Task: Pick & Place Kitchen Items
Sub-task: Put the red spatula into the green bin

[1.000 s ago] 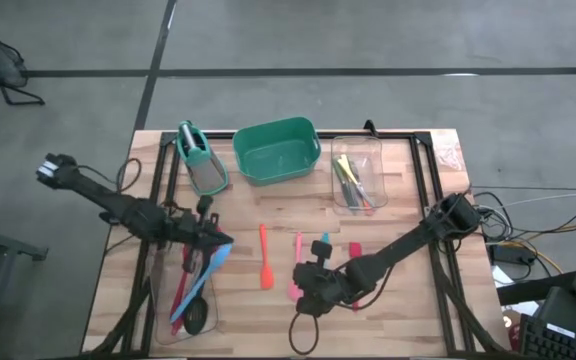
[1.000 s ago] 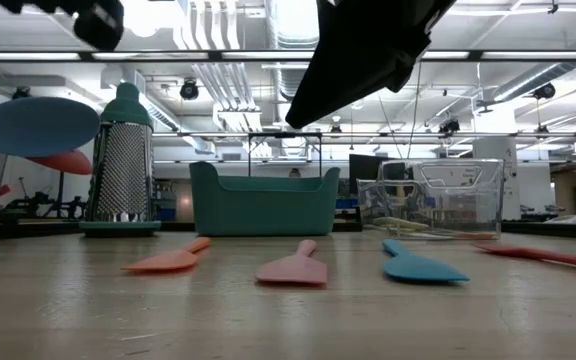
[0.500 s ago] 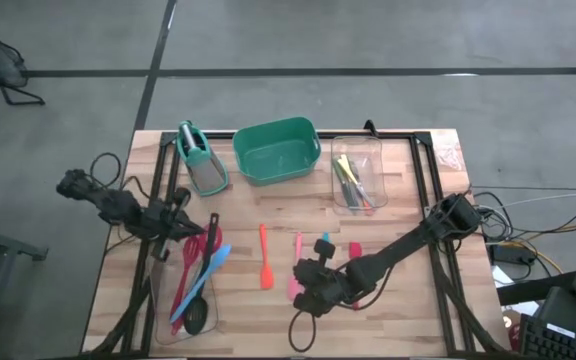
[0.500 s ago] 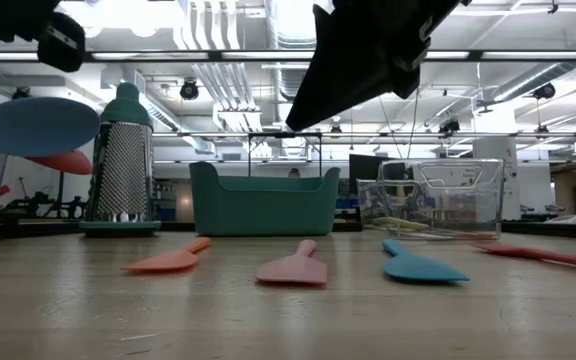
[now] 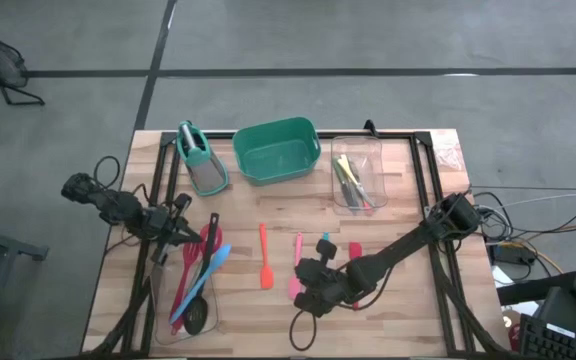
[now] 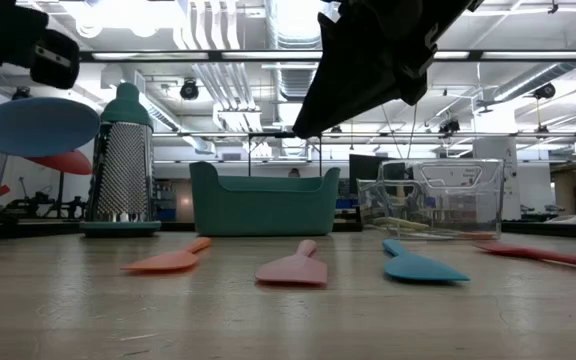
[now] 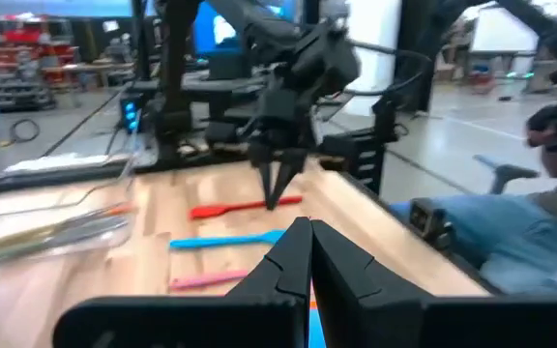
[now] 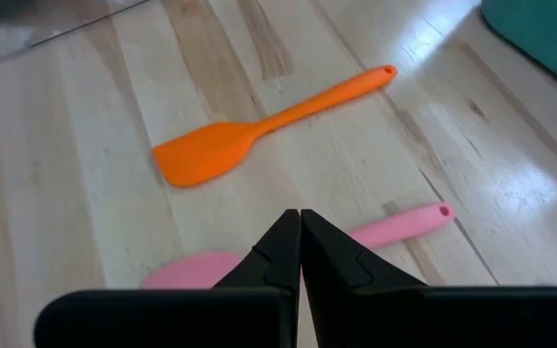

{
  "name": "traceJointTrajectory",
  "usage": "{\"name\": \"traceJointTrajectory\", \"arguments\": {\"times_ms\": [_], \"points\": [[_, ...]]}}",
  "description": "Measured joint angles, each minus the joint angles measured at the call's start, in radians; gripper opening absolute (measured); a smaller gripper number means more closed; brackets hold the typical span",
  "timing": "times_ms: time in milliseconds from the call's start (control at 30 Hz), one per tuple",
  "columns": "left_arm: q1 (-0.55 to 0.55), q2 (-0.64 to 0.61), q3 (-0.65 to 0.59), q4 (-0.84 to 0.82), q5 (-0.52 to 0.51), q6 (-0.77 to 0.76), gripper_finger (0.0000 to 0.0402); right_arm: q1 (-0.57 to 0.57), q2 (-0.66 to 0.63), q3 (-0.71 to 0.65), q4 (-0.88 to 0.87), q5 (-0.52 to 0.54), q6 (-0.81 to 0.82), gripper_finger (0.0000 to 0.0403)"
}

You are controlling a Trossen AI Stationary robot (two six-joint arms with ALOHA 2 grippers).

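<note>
Four spatulas lie flat on the wooden table: orange (image 5: 264, 258), pink (image 5: 296, 268), blue (image 6: 418, 266) and red (image 5: 355, 250). Red, blue and black utensils (image 5: 196, 285) lie in a clear bin (image 5: 158, 300) at the near left. My left gripper (image 5: 188, 237) is shut and empty over that bin's far end; its shut fingers show in the left wrist view (image 7: 303, 242). My right gripper (image 8: 298, 224) is shut and empty, held above the pink spatula (image 8: 395, 226), with the orange spatula (image 8: 259, 130) just beyond it.
At the table's far edge stand a metal grater with a teal handle (image 5: 200, 160), a green tub (image 5: 276, 150) and a second clear bin (image 5: 358, 175) holding yellow and green tools. A black frame runs along the table's edges (image 5: 428, 170).
My left gripper has drawn back from over the near-left bin toward the table's left edge, staying empty. The utensils in the bin and the spatulas on the table have not moved.
</note>
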Motion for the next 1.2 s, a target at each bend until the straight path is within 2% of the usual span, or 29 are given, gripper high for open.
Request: {"name": "traceJointTrajectory", "arguments": {"times_ms": [167,333,700,867,1000,1200], "points": [[0.001,0.000,-0.023,0.081,-0.065,-0.016,0.0010,0.000,0.000,-0.005,0.004,-0.002,0.025,0.0008],[0.001,0.005,-0.047,0.075,-0.068,0.001,0.0010,0.000,0.000,-0.006,0.037,-0.043,0.027,0.0008],[0.001,0.016,-0.136,0.071,-0.068,-0.015,0.0010,-0.006,-0.004,-0.005,0.056,-0.038,0.024,0.0008],[0.001,0.037,-0.134,0.071,-0.068,-0.012,0.0010,-0.026,-0.007,-0.005,0.056,-0.035,0.030,0.0008],[0.001,0.036,-0.135,0.072,-0.068,-0.012,0.0010,-0.030,-0.028,-0.005,-0.031,-0.086,0.156,0.0008],[0.001,0.039,-0.136,0.074,-0.068,-0.011,0.0010,-0.033,-0.094,0.018,-0.363,-0.139,0.507,0.0008]]}}
